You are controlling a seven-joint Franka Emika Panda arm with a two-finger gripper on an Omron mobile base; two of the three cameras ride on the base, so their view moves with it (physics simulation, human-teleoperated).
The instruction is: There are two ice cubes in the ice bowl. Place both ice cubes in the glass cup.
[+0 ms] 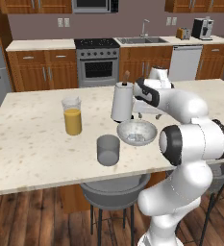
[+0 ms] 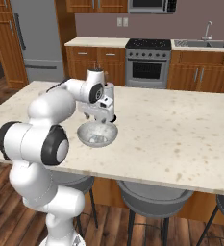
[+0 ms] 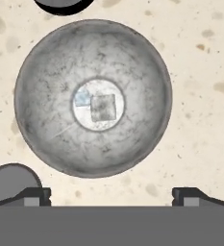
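The ice bowl [image 1: 137,132] [image 2: 97,134] is a shallow speckled grey bowl on the island counter. In the hand view the ice bowl's wall [image 3: 132,72] surrounds two ice cubes on its flat bottom, a greyish one [image 3: 103,107] and a paler bluish one [image 3: 82,98] touching it. The glass cup [image 1: 108,150], a smoky-grey tumbler, stands just front-left of the bowl and peeks in at the hand view's lower left [image 3: 8,178]. My gripper [image 1: 148,116] [image 2: 98,118] [image 3: 113,196] hangs straight above the bowl, open, with nothing between its fingers.
A white jug with a brown knob [image 1: 122,102] stands right behind the bowl, close to my hand. A taller glass of orange liquid [image 1: 72,116] stands to the left. Stools [image 1: 114,192] sit under the counter's front edge.
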